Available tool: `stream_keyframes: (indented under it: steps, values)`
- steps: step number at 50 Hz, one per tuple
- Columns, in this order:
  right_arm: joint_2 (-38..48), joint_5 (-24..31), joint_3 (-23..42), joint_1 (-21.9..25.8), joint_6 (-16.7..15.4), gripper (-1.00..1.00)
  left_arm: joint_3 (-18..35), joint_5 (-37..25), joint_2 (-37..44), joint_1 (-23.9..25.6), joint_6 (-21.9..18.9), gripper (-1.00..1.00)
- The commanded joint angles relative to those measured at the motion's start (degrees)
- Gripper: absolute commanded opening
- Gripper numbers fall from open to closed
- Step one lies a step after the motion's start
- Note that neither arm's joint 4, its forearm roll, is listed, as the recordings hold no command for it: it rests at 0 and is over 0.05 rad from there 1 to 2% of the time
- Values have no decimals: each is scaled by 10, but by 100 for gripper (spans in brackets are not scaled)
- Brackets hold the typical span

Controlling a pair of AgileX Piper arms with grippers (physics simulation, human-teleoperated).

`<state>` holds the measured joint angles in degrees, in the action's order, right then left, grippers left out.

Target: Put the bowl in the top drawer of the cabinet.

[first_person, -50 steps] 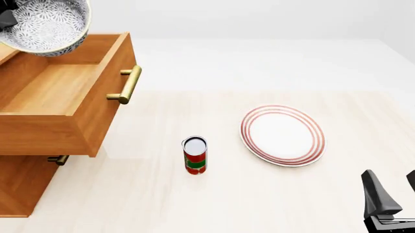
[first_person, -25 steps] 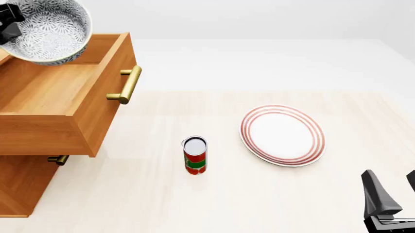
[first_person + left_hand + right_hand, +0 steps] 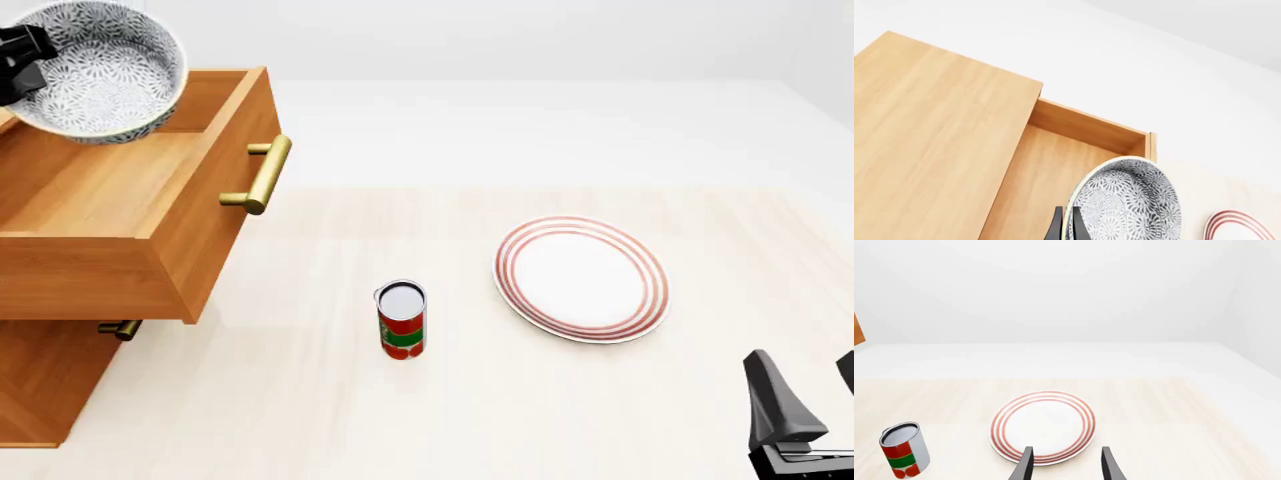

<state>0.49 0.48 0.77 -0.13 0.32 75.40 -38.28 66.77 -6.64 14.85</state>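
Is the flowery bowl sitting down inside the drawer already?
No, the left claw holds the bowl by its rim in the air above the open top drawer, not resting on its floor.

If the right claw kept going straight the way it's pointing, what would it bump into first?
Probably the plate with red rings. The right claw is open and aimed forward and down at it, nothing between. The can sits off to the side, out of that line. Depth is hard to judge.

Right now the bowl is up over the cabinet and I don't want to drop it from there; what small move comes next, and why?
Probably lower the left gripper straight down. It holds the bowl by the rim, tilted, high above the open top drawer, so letting go here would likely drop it hard.
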Motion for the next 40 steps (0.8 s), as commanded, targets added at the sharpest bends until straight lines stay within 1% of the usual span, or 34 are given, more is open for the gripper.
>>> stream_keyframes:
  steps: [1, 17, 40]
  values:
    - [0, 0, 0, 0, 0, 100, 1, 8, 8, -7, -4, -100]
    - [0, 0, 0, 0, 0, 100, -2, 21, 28, -8, -5, -100]
    - [0, 0, 0, 0, 0, 100, -7, 39, 54, -21, -8, -100]
